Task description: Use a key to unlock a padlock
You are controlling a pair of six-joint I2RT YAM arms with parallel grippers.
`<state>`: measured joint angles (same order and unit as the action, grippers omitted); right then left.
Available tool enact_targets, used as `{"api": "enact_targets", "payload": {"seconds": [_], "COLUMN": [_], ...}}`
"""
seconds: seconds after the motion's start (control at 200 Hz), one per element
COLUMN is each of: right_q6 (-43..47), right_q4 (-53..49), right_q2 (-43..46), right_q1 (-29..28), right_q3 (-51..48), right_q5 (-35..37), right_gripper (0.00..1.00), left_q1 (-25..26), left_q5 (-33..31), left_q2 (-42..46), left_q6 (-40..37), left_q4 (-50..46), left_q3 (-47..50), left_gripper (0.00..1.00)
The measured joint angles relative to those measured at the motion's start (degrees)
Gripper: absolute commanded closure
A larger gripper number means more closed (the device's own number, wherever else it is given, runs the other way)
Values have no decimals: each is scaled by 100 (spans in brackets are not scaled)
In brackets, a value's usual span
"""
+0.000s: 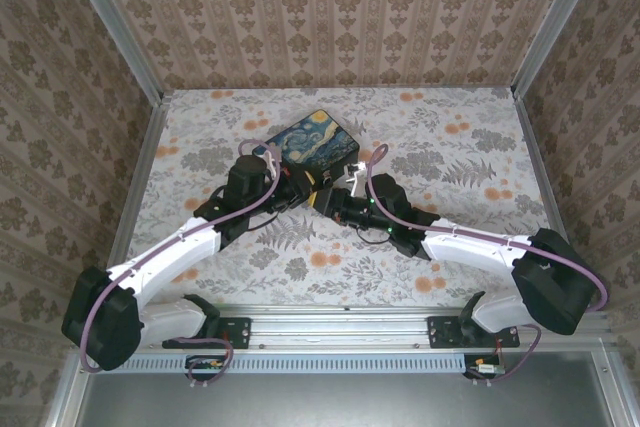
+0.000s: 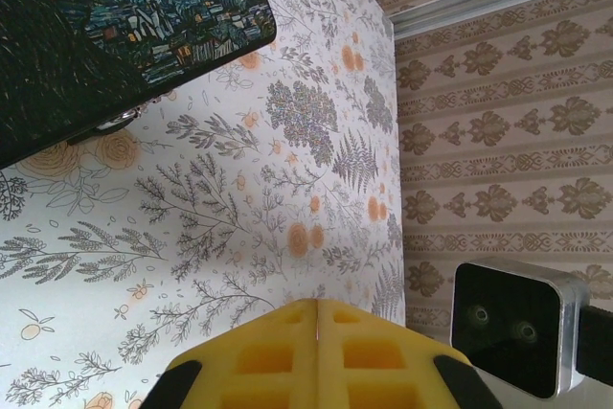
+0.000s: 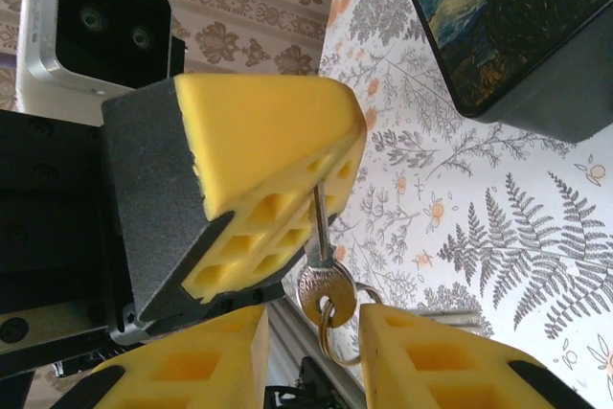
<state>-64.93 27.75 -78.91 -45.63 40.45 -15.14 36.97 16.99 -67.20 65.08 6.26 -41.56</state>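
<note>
Key (image 3: 326, 292): small silver one, off the tabletop (image 1: 470, 217), up in the air around mid-table, just on the near side of the box (image 1: 315, 142). The blade is pinched in the left gripper (image 3: 326, 170), whose yellow fingers (image 3: 273, 227) are pressed flat together with no gap. The left wrist view shows the same tight seam. The key's head and its ring (image 3: 337, 337) hang free below that pinch.

Right gripper (image 3: 314, 318): the fingers are narrow but apart, one on each side of the key head. There's a visible gap on one side and the other side is very near the head. I can't tell if it touches. I don't read it as gripping yet.

The box has a dark body and a painted night-sky lid, and it sits toward the far edge of the tabletop, roughly centred. A small metal bit (image 2: 120, 120) shows at its lower side, possibly a clasp or the lock. It's too small to call, so the padlock itself isn't made out.

Step, as I judge it: a key handover or regrasp between the two arms, with unlocking not begun.

Next move likely needs the right fingers to close squarely on the head, not on the loose ring. Then the left lets go of the blade, so the blade sticks out bare for the keyhole. The risk is the key twisting or dropping during the swap.
</note>
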Motion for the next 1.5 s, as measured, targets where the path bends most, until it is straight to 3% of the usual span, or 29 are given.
{"api": "enact_targets", "payload": {"seconds": [0.385, 0.74, 1.2, 1.5], "right_q6": [-2, -46, -133, -133], "right_q4": [208, 376, 516, 535], "right_q2": [-2, -240, -256, -225], "right_q1": [26, 26, 87, 101], "right_q3": [0, 0, -17, -133], "right_q5": [129, 144, 219, 258], "right_gripper": [72, 82, 80, 94], "left_q1": [-33, -33, -33, -33], "left_q5": [129, 190, 251, 271], "left_q2": [-2, -4, -4, 7], "left_q6": [131, 289, 339, 391], "left_q4": [162, 323, 404, 531], "left_q3": [2, 96, 111, 240], "left_gripper": [100, 100, 100, 100]}}
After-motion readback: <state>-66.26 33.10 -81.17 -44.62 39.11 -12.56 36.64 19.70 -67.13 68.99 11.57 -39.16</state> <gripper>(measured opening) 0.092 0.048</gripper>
